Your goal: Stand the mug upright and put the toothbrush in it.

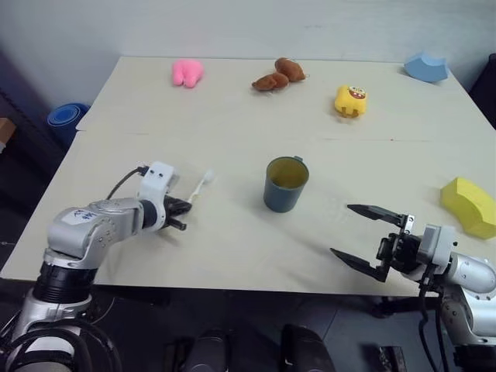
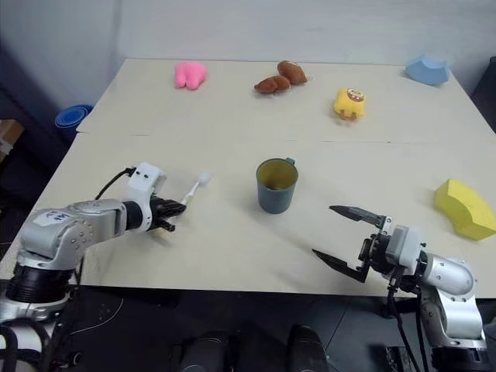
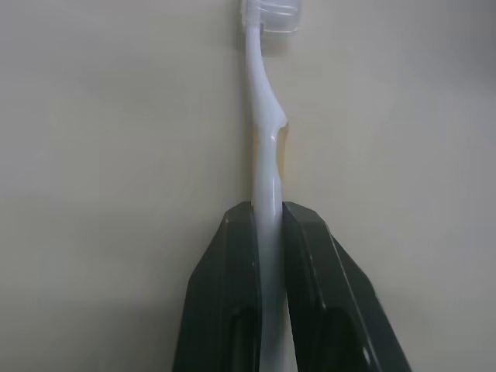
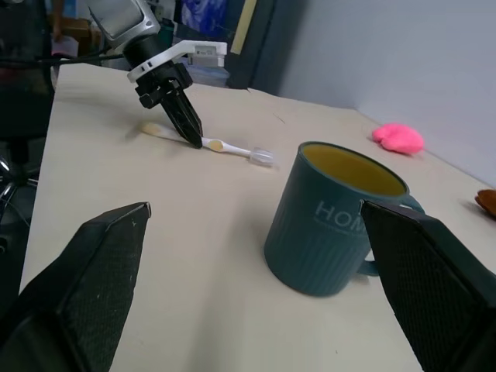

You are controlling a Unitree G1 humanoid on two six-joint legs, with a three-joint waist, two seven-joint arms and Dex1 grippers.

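The mug [image 1: 285, 184] stood upright. The left gripper [image 3: 270, 225] had clamped the toothbrush [image 3: 265, 147] handle for lifting; the right gripper [image 1: 364, 238] waited open, clear of the mug

mug [image 1: 284, 186]: teal, yellow-green inside | toothbrush [image 3: 265, 147]: white, orange patch | table [image 1: 232, 116]: cream

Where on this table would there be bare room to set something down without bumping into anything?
Free: the wide strip between the mug and the far row of toys; also the near edge between the left end effector and the right end effector. Crowded: around the toothbrush, and the far edge near the pink toy, brown toy and yellow toy.
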